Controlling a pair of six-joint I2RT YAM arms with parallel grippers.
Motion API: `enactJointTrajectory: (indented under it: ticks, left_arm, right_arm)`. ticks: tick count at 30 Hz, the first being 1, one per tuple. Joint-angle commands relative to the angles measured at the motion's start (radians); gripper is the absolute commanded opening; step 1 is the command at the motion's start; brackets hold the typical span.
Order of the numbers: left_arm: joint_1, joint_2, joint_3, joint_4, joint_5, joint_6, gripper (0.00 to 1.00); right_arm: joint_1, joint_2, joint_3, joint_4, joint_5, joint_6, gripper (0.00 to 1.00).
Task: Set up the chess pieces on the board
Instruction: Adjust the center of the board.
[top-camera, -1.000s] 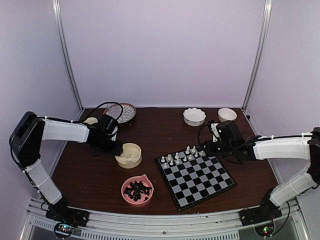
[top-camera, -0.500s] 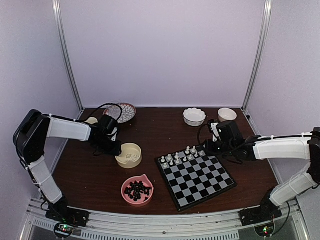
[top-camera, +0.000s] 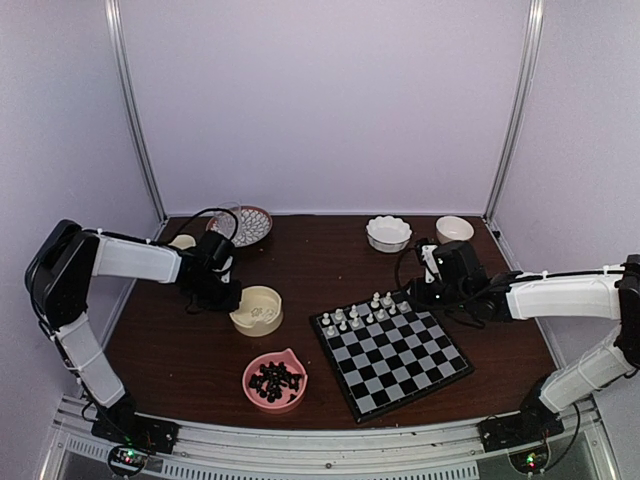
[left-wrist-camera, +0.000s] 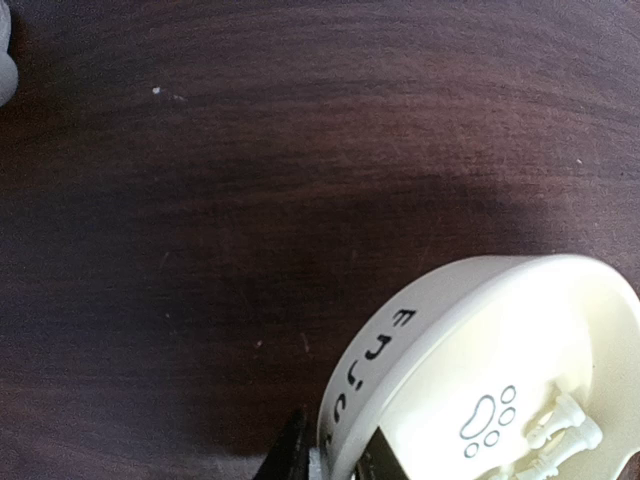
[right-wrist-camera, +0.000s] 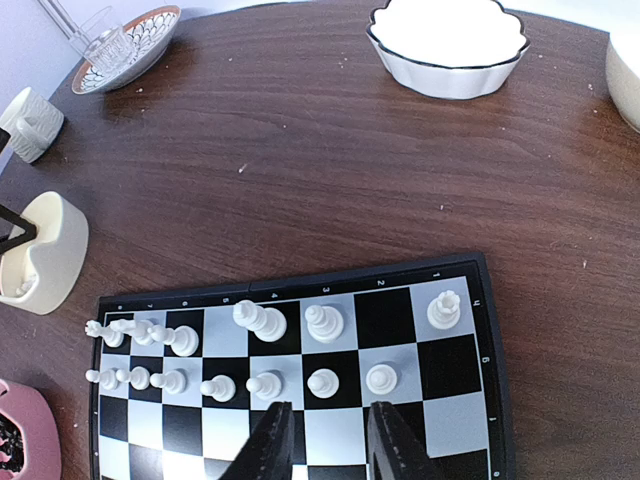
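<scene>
The board (top-camera: 392, 355) lies right of centre, with two rows of white chess pieces (top-camera: 360, 313) along its far edge. The right wrist view shows these chess pieces (right-wrist-camera: 322, 322) standing on the board (right-wrist-camera: 445, 365). My right gripper (top-camera: 413, 292) hovers low over the board's far right corner, and in its own view my right gripper (right-wrist-camera: 328, 440) is open with nothing between its fingers. A cream bowl (top-camera: 257, 309) holds more white pieces (left-wrist-camera: 560, 425). My left gripper (left-wrist-camera: 335, 460) is shut on the cream bowl (left-wrist-camera: 500, 340), pinching its wall with one finger outside and one inside.
A pink bowl (top-camera: 274, 380) of black pieces sits near the front, left of the board. At the back stand a patterned dish (top-camera: 245, 224), a scalloped white bowl (top-camera: 388, 232) and a small white bowl (top-camera: 454, 229). A small grey cup (top-camera: 182, 241) is behind the left arm.
My left gripper has closed on the cream bowl's wall, and the bowl has shifted very slightly. The right arm has stayed still.
</scene>
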Motion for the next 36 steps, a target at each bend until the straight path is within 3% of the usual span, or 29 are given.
enactJointTrajectory:
  ticks: [1, 12, 14, 17, 22, 25, 30, 36]
  left_arm:
    - [0.007, -0.044, -0.027, 0.004, -0.029, -0.056, 0.16]
    - [0.007, -0.102, -0.093, 0.006, -0.065, -0.173, 0.08]
    - [0.007, -0.115, -0.105, -0.005, -0.083, -0.214, 0.12]
    - [0.007, -0.130, -0.122, 0.008, -0.061, -0.235, 0.28]
    - [0.007, -0.151, -0.135, 0.023, -0.052, -0.236, 0.29]
    - [0.007, -0.165, -0.129, 0.022, -0.069, -0.203, 0.35]
    - [0.007, -0.204, -0.104, 0.006, -0.089, -0.085, 0.50]
    - [-0.010, -0.296, -0.092, -0.037, -0.061, 0.051, 0.52]
  right_arm:
    - [-0.004, 0.011, -0.010, 0.022, -0.003, -0.007, 0.29]
    - [-0.004, 0.010, -0.010, 0.022, -0.002, -0.009, 0.29]
    - [-0.005, 0.011, -0.009, 0.024, -0.002, -0.009, 0.29]
    - [-0.005, 0.013, -0.009, 0.024, -0.004, -0.011, 0.29]
    - [-0.004, 0.022, -0.004, 0.025, -0.007, -0.011, 0.28]
    - [-0.004, 0.021, -0.004, 0.025, -0.009, -0.011, 0.28]
    - [-0.004, 0.015, -0.004, 0.024, -0.013, -0.014, 0.28]
    - [-0.004, -0.002, -0.010, 0.021, -0.019, -0.016, 0.28]
